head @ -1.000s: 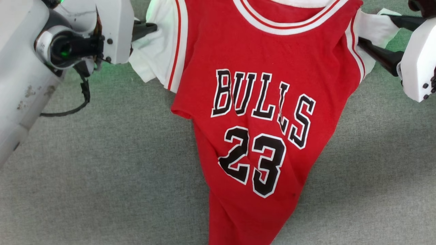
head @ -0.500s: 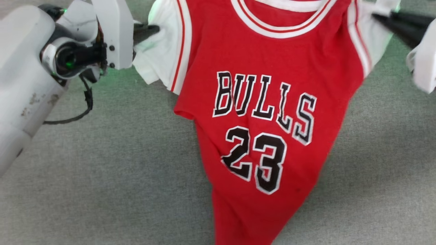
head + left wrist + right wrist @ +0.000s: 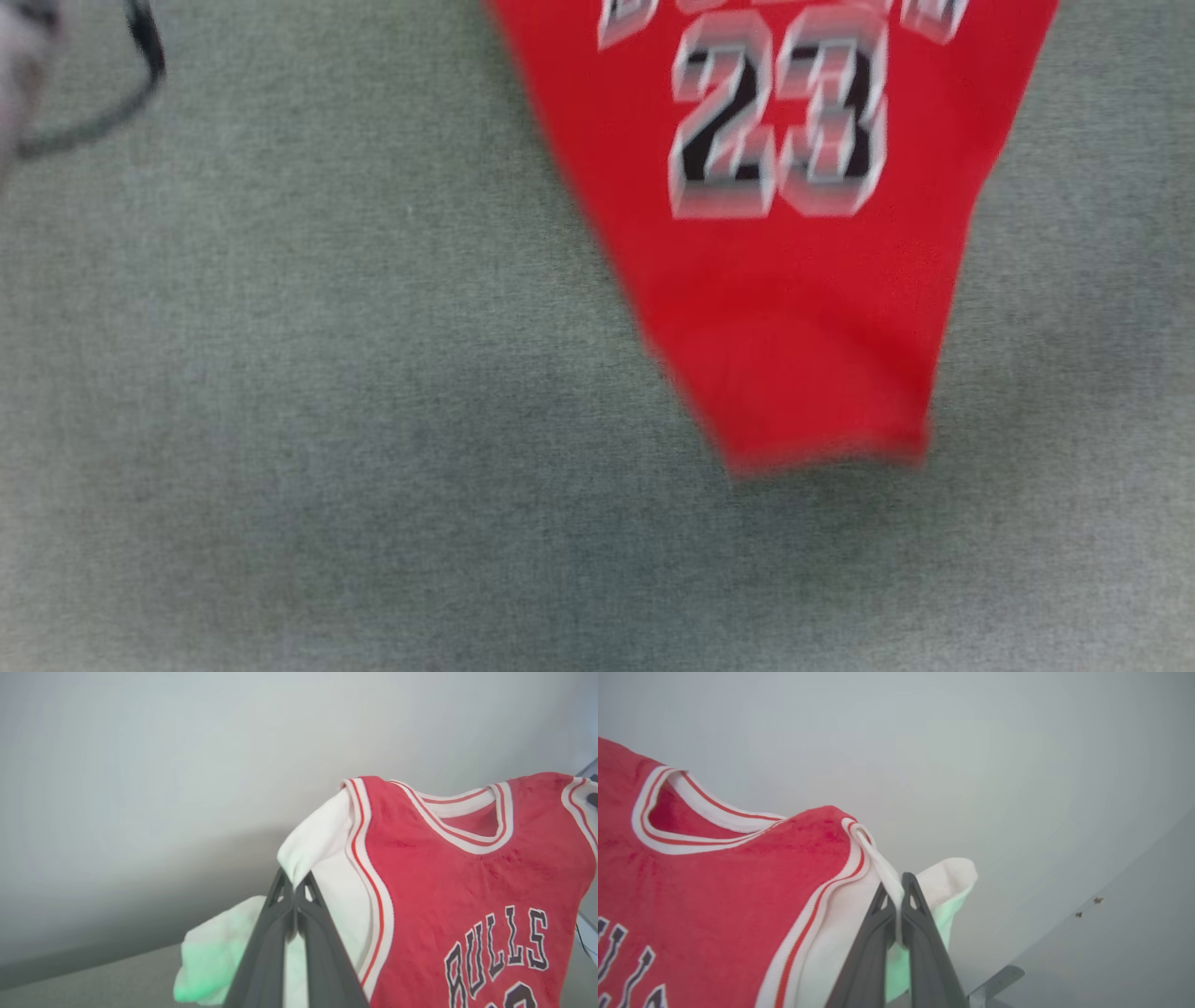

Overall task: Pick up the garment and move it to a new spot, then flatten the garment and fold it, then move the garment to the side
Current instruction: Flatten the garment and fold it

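While the red Bulls T-shirt (image 3: 803, 308) hangs blurred from the top right of the head view, its hem reaches right of centre over the grey-green cloth surface (image 3: 280, 420). A dark cable (image 3: 140, 65) loops at the upper left. At the lower middle of the left wrist view, the left gripper (image 3: 293, 884) pinches a white sleeve (image 3: 317, 835). Likewise placed in its own view, the right gripper (image 3: 896, 889) is clamped on the other white sleeve (image 3: 945, 877).
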`<state>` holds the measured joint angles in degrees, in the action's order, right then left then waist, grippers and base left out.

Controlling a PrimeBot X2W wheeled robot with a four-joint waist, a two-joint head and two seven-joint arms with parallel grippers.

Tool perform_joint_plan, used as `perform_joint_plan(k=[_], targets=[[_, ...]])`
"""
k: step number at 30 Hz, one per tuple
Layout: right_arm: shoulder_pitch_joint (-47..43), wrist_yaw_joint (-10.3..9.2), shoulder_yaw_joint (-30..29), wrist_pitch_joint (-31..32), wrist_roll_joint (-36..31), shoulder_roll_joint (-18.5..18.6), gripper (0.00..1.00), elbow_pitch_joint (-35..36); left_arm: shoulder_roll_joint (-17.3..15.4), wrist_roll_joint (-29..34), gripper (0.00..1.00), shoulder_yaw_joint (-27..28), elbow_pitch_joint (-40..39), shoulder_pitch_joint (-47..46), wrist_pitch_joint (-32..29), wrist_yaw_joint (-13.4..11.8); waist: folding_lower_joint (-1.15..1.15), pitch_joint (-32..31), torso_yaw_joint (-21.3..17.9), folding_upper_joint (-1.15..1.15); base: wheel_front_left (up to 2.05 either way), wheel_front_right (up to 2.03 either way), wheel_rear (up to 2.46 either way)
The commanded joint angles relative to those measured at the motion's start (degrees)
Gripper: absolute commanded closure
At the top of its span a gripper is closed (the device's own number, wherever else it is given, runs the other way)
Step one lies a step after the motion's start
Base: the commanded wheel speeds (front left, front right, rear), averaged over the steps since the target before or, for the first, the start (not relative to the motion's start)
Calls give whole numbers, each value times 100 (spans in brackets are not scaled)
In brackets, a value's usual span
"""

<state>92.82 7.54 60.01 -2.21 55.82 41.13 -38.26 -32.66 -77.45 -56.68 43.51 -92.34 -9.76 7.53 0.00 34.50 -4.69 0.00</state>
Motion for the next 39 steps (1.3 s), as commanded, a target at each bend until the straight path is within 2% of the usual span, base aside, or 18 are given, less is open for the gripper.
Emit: perform_joint_plan(k=[1,8,10,14,16,19,24,30,39], targets=[[322,-10,-228,-210,-141,-154,100,-312,80,87,100,117,141,-278,244,-12,0,43,66,0,0,0,0],[1665,-11,-1089,-1120,-846,-866,100,-1897,539,444,100,604,1101,-1577,1856,-94,0,-75,144,0,0,0,0],[1858,-11,-1233,-1211,-1003,-1030,100,-2207,630,381,100,708,1319,-1714,2074,-66,0,-150,137,0,0,0,0],[1608,-11,-1183,-1266,-1149,-1279,100,-2439,697,339,100,594,1520,-1544,1914,-14,0,-317,154,0,0,0,0],[1297,-11,-1070,-1272,-1119,-1310,100,-2388,679,251,100,473,1305,-1225,1743,-4,0,-382,153,0,0,0,0],[620,-11,-796,-1112,-925,-1252,100,-2085,378,21,100,280,655,-563,1548,-4,0,-471,142,0,0,0,0],[-641,-11,-282,-842,-427,-736,100,-1137,-441,-475,100,-75,-918,884,1405,-2,0,-617,158,0,0,0,0],[-2087,-11,21,-637,233,235,100,316,-1425,-880,100,-643,-2429,2547,1320,-2,0,-900,224,0,0,0,0],[-3819,-11,180,-182,831,1636,100,2435,-2322,-1179,100,-1097,-3800,4325,2003,-1,0,-1345,235,0,0,0,0]])
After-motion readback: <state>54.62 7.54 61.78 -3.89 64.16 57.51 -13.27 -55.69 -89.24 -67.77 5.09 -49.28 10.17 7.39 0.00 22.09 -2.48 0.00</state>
